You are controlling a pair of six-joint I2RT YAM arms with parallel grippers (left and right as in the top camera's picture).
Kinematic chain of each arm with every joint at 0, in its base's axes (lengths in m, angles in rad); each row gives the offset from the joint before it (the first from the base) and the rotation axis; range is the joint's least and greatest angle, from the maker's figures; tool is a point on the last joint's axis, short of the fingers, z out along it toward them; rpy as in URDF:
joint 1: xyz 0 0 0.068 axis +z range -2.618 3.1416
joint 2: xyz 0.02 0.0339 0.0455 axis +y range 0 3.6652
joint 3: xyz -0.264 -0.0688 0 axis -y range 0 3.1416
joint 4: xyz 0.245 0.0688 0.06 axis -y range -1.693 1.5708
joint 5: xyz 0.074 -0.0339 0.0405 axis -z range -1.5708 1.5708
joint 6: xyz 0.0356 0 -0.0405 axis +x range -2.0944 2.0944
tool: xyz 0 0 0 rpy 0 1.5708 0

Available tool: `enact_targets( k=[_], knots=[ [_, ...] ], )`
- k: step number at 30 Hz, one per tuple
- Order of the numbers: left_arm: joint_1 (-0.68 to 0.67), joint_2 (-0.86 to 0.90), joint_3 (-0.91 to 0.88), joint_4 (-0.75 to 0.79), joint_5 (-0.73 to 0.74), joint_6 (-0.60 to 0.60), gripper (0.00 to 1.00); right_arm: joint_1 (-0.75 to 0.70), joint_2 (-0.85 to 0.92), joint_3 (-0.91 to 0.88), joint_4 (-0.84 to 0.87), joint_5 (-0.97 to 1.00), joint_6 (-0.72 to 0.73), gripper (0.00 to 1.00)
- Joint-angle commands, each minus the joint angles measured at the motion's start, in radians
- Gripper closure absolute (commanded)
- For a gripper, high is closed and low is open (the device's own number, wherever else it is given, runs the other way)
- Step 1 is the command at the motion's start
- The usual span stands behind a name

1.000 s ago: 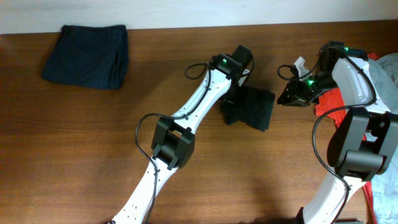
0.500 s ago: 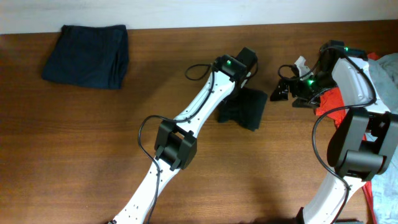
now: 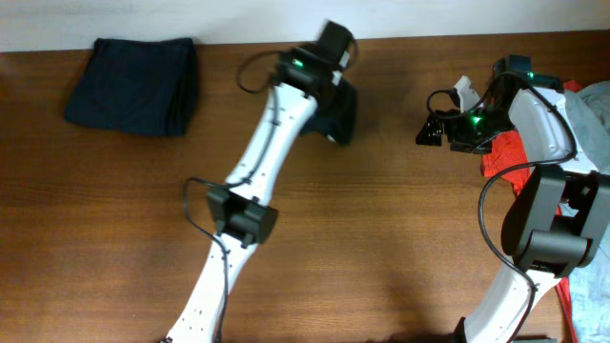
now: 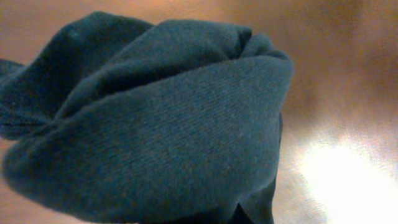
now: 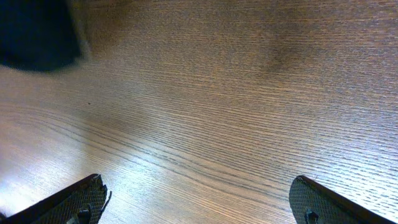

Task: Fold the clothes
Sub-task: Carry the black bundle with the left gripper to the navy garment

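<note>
Two white arms work over a brown wooden counter (image 3: 400,248), the left arm (image 3: 262,152) stretching up to 12 o'clock and the right arm (image 3: 548,124) bent in at 3 o'clock. Largest of the clothes is a folded navy garment (image 3: 133,86), lying flat at 10 o'clock near the far edge, well apart from both arms. Next is a dark garment (image 3: 341,114), bunched up and hanging at 5 o'clock of the left claw (image 3: 329,76). In the left wrist view its folds (image 4: 155,124) fill over half the picture and bury the fingers, so the claw looks closed on a wad of it. A pale grey-blue garment (image 3: 593,114) and a red garment (image 3: 505,157) lie heaped at the 3 o'clock edge, just behind the right arm. The right claw (image 3: 431,129) points toward 9 o'clock, its fingers (image 5: 78,199) spread as wide as they go over bare wood, gripping nothing.
</note>
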Motion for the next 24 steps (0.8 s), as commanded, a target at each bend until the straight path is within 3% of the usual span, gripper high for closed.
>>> enact_targets(
  k=[1,9,15,20,24],
  knots=[
    [0.119,-0.137,0.02,0.036,-0.016,-0.047,0.99,0.003,-0.008,0.016,0.0,0.012,-0.008,0.01],
    [0.398,-0.193,0.02,0.17,0.083,-0.183,0.99,0.003,-0.008,0.016,0.0,0.012,-0.008,0.01],
    [0.643,-0.186,0.003,0.338,0.208,-0.409,0.99,0.003,-0.008,0.016,0.0,0.012,-0.008,0.01],
    [0.731,-0.171,-0.017,0.431,0.231,-0.517,0.99,0.003,-0.008,0.016,0.0,0.012,-0.008,0.01],
    [0.754,-0.126,-0.053,0.51,0.298,-0.527,0.99,0.003,-0.008,0.016,0.0,0.013,-0.008,0.01]
  ],
)
